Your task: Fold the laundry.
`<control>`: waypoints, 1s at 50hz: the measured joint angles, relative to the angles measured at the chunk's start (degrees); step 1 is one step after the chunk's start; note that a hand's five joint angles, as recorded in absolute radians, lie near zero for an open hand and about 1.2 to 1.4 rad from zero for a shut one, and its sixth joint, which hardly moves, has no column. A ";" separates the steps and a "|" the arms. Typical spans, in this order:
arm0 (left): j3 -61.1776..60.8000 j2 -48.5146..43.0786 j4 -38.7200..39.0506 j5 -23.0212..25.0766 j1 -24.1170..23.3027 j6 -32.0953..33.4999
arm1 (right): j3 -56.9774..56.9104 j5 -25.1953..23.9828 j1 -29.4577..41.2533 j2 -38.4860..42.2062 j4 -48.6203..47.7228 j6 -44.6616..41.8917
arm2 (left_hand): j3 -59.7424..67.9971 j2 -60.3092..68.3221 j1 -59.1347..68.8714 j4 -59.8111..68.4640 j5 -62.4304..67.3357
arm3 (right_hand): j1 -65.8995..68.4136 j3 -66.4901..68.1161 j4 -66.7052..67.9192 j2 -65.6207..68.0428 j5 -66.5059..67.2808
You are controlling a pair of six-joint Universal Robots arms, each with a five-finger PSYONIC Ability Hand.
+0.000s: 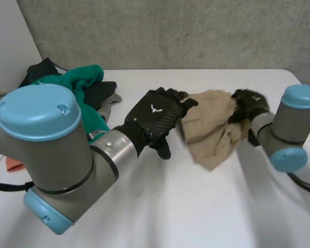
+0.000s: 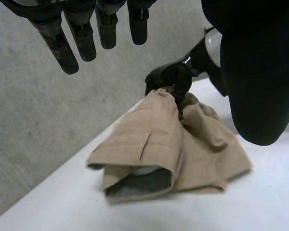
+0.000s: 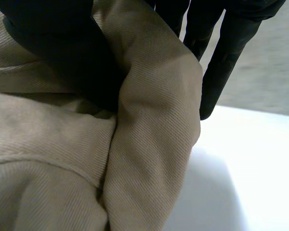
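A tan garment lies bunched on the white table, its right side lifted. My right hand is shut on that raised upper right edge. In the right wrist view a fold of the tan garment sits pinched between the thumb and the fingers. My left hand hovers at the garment's left edge, open, with straight fingers above the tan garment and nothing held. The left wrist view also shows my right hand gripping the cloth's far edge.
A pile of clothes in teal, black and grey sits at the back left of the table. An orange cloth lies at the left edge behind my left arm. A concrete wall runs behind the table.
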 measured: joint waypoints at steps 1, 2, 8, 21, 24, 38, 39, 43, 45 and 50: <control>0.29 -0.01 0.00 0.01 -0.04 -0.01 | -1.58 0.48 -0.65 0.87 0.30 -0.02 | 0.00 0.00 0.00 0.00 0.00 | 0.00 0.00 0.02 0.00 0.00; 0.29 -0.01 0.00 0.01 -0.04 -0.01 | -1.58 0.48 -0.65 0.87 0.30 -0.02 | 0.00 0.00 0.00 0.00 0.00 | 0.00 0.00 0.02 0.00 0.00; 3.78 -0.81 -0.01 0.21 -0.77 -1.06 | -19.07 3.71 -6.70 10.10 4.83 -0.62 | 0.00 0.00 0.00 0.00 0.00 | 0.00 0.00 0.05 0.00 0.15; 5.50 -2.44 -0.35 1.86 -2.31 -2.24 | -49.90 1.97 -17.10 25.56 17.24 -3.49 | 0.00 0.00 0.01 0.00 0.00 | 0.00 0.26 0.22 0.00 0.43; 5.29 -2.51 -0.49 1.93 -2.43 -2.20 | -51.58 0.42 -19.25 26.58 17.31 -4.08 | 0.00 0.00 0.01 0.00 0.00 | 0.00 0.26 0.22 0.00 0.43; 4.81 -2.82 -0.60 1.84 -2.59 -2.13 | -51.12 1.28 -21.47 27.95 17.03 -11.93 | 0.00 0.00 0.01 0.00 0.00 | -46.46 -51.99 -55.58 -52.74 -51.24; 4.79 -2.84 -0.60 1.83 -2.61 -2.13 | -51.07 1.82 -21.51 27.96 17.02 -13.12 | 0.00 0.00 0.01 0.00 0.00 | -46.70 -52.51 -56.18 -53.24 -51.60; 4.67 -2.89 -0.63 1.80 -2.74 -2.16 | -50.75 4.87 -21.69 28.02 16.93 -19.01 | 0.00 0.00 0.00 0.00 0.00 | -46.73 -52.88 -56.82 -53.47 -51.61; 4.61 -2.89 -0.63 1.79 -2.79 -2.19 | -50.60 6.06 -21.75 28.00 16.83 -20.88 | 0.00 0.00 0.01 0.00 0.00 | -46.73 -52.88 -56.82 -53.47 -51.61; 4.36 -2.81 -0.64 1.79 -2.82 -2.21 | -49.76 9.74 -21.66 27.32 15.75 -24.91 | 0.00 0.00 0.00 0.00 0.00 | -46.73 -52.88 -56.81 -53.47 -51.61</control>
